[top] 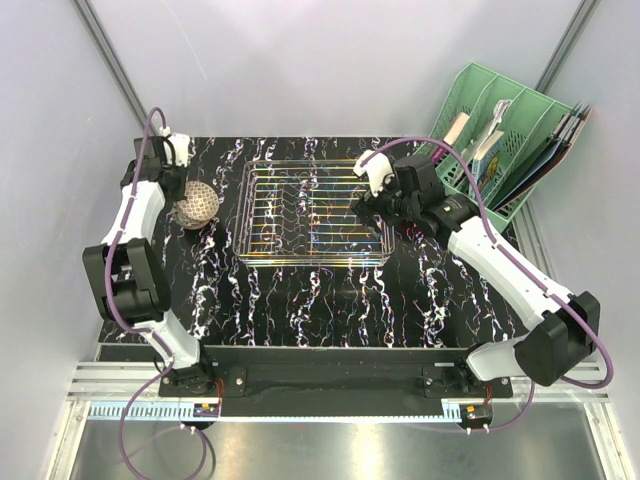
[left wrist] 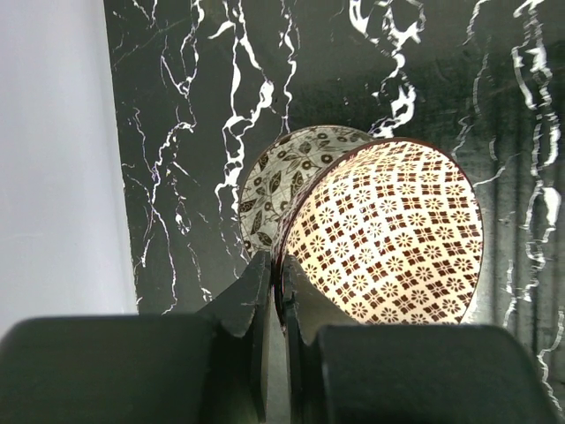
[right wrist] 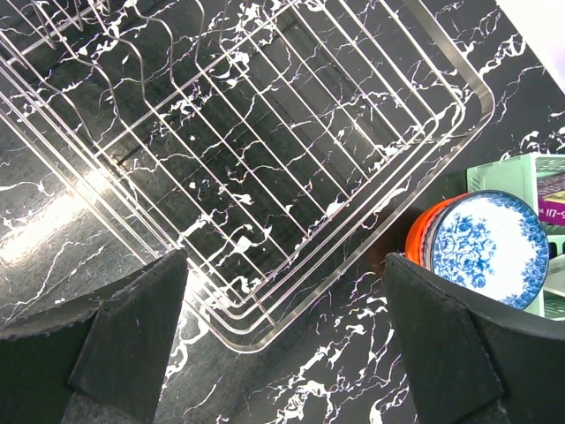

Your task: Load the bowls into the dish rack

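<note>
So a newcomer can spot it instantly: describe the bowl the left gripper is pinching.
Start at the silver wire dish rack on the black marbled table. Left of it, the left gripper pinches the rim of a tipped bowl lined with a brown floral lattice; the bowl behind it shows leaves instead.

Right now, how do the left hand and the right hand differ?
The left hand is shut on a patterned bowl; the right hand is open and empty. The left hand is left of the dish rack, the right hand at its right edge. Both are black.
</note>
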Controlling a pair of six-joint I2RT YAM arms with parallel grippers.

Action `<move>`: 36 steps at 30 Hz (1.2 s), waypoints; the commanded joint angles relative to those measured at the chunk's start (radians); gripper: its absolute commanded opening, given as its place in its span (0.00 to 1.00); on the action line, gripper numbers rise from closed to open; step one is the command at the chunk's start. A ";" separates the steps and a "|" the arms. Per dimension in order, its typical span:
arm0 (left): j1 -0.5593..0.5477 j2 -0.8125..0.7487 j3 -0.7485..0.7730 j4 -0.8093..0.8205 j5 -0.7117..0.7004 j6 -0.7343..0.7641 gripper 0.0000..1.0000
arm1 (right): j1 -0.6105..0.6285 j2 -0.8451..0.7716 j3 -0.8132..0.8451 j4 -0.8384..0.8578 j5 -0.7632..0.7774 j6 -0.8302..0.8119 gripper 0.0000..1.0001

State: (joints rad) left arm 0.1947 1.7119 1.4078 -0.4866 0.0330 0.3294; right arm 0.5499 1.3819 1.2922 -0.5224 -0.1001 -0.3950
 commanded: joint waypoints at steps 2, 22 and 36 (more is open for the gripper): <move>0.000 -0.119 0.095 0.010 0.079 -0.050 0.00 | 0.008 0.016 0.048 -0.011 -0.039 0.025 1.00; -0.089 -0.248 0.065 -0.024 0.462 -0.130 0.00 | -0.067 0.226 0.268 0.117 -0.519 0.439 1.00; -0.189 -0.181 0.043 0.166 0.709 -0.254 0.00 | -0.199 0.531 0.275 0.927 -1.041 1.256 1.00</move>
State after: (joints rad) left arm 0.0299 1.5253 1.4536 -0.5114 0.5835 0.1513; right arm 0.3672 1.8679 1.5692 -0.0036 -0.9802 0.5098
